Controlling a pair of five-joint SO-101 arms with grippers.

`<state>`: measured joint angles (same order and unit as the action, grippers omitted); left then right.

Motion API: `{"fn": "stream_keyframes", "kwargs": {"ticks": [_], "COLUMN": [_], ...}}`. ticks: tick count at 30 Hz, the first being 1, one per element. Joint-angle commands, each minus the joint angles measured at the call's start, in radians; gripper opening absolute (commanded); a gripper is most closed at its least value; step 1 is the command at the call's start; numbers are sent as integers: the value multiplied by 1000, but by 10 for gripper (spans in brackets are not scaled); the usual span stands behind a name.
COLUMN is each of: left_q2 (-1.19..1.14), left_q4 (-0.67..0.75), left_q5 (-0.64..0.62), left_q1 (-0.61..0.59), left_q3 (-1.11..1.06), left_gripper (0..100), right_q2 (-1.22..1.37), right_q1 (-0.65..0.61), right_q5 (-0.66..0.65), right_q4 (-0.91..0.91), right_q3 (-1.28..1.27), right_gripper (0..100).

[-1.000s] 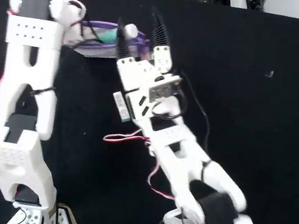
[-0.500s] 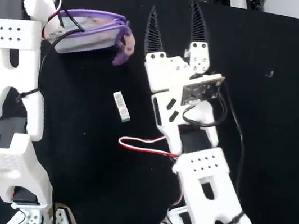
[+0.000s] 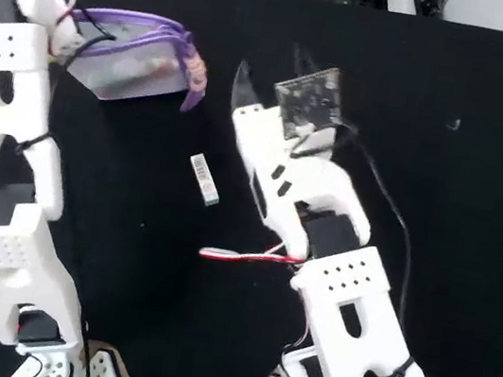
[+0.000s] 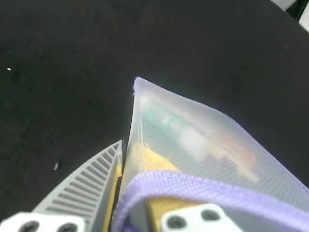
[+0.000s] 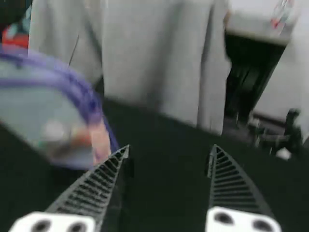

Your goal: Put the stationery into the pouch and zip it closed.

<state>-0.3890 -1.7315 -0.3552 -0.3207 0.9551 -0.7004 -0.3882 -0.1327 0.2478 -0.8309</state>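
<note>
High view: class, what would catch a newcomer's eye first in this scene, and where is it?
The purple-trimmed mesh pouch, with colourful items inside, is clamped in the left end effector at the table's far left. The right end effector hangs open and empty just beside it. A small white block lies alone on the black table between the arms.

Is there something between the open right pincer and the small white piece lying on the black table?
Nothing visible does. The small white piece lies on the table, apart from the open right pincer, with only dark tabletop between them.
</note>
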Motion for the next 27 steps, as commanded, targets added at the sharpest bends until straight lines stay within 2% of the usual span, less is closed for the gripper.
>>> {"fn": "stream_keyframes", "kwargs": {"ticks": [1,9,13,20,27], "left_q2": [-28,-83,-87,-87,-87], "left_q4": [41,38,38,32,32], "left_q5": [-6,-6,-6,-6,-6], "left_q1": [-88,-147,-156,-157,-157], "left_q3": [81,133,131,131,125], "left_gripper": [29,29,29,29,29], "right_q2": [-39,-21,119,535,851], "right_q1": [-52,-189,-236,-236,-236], "right_q5": [2,2,2,2,3], "right_q4": [180,221,219,230,405], "right_q3": [35,-84,-81,143,463], "right_gripper": [237,237,237,237,237]}}
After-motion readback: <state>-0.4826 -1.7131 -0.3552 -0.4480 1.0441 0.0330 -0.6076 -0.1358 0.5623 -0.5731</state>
